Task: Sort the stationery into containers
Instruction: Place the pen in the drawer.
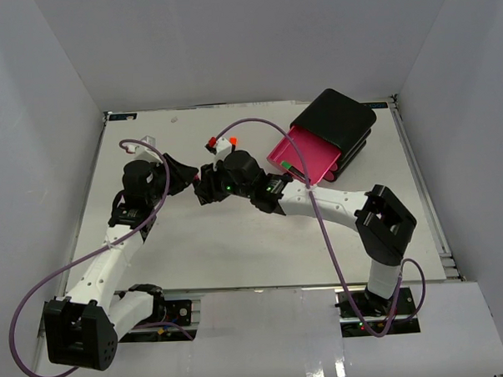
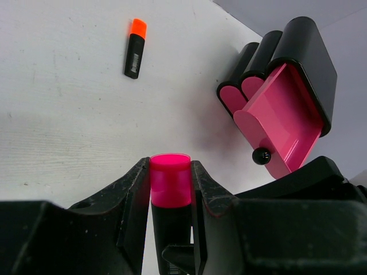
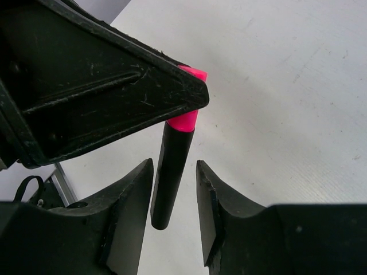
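Left of the drawer box (image 1: 342, 118), over the table (image 1: 196, 258), the left pincer (image 2: 170, 169) squeezes the pink marker (image 2: 170, 182) by its cap. The right pincer (image 3: 174, 167) sits around its black body, not quite shut. An orange marker (image 2: 135, 48) lies on the table.

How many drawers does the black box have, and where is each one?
3. The top drawer is pulled out and open. The middle drawer and the bottom drawer below it are shut. No other drawer shows.
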Robot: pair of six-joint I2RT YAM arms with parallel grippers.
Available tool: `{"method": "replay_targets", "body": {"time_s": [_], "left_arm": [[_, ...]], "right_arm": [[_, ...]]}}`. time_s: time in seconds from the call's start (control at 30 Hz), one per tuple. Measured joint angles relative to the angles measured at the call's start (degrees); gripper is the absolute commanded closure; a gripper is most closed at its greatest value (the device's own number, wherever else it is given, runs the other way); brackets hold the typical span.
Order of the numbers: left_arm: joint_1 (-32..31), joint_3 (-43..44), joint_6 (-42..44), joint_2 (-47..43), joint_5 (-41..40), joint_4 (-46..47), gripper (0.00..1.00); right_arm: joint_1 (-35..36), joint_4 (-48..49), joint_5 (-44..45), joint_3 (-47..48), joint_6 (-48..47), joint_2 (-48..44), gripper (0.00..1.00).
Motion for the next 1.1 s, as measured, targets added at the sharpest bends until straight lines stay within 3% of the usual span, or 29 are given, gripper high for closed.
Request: {"method": "replay_targets", "body": {"time_s": [0.1,0.3,0.4,0.43,0.5,0.73,0.83,1.1], "left_arm": [[0.0,-0.2,-0.1,-0.1,0.3,0.6,0.76],[0.2,-0.7,-0.3,-0.3,1.0,1.4,0.68],[0.2,-0.7,-0.3,-0.3,1.1,1.7,0.38],[0.2,-0.7,-0.5,-0.3,1.4,1.7,0.18],[0.2,-0.8,-0.2,-0.3,1.7,1.7,0.02],[0.3,-0.9,-0.4,-0.3,2.0,1.7,0.02],[0.6,-0.9,-0.4,-0.3,2.0,1.6,0.02],[1.1,-0.9,0.5,1.8,1.7,0.3,0.02]], "right_arm": [[0.0,0.0,0.0,0.0,0.0,0.3,0.61],[-0.1,-0.2,0.6,-0.1,-0.1,0.5,0.92],[-0.3,-0.1,0.9,-0.2,-0.6,0.3,0.92],[-0.3,-0.1,1.4,-0.3,-1.1,0.3,0.92],[-0.3,0.1,2.1,-1.6,-1.9,-0.3,0.92],[-3.0,-4.0,8.2,-6.9,-7.5,-5.0,0.92],[-6.4,-10.2,16.8,-8.1,-15.7,-10.2,0.92],[-16.5,-16.7,23.2,-9.5,-31.0,-19.1,0.88]]}}
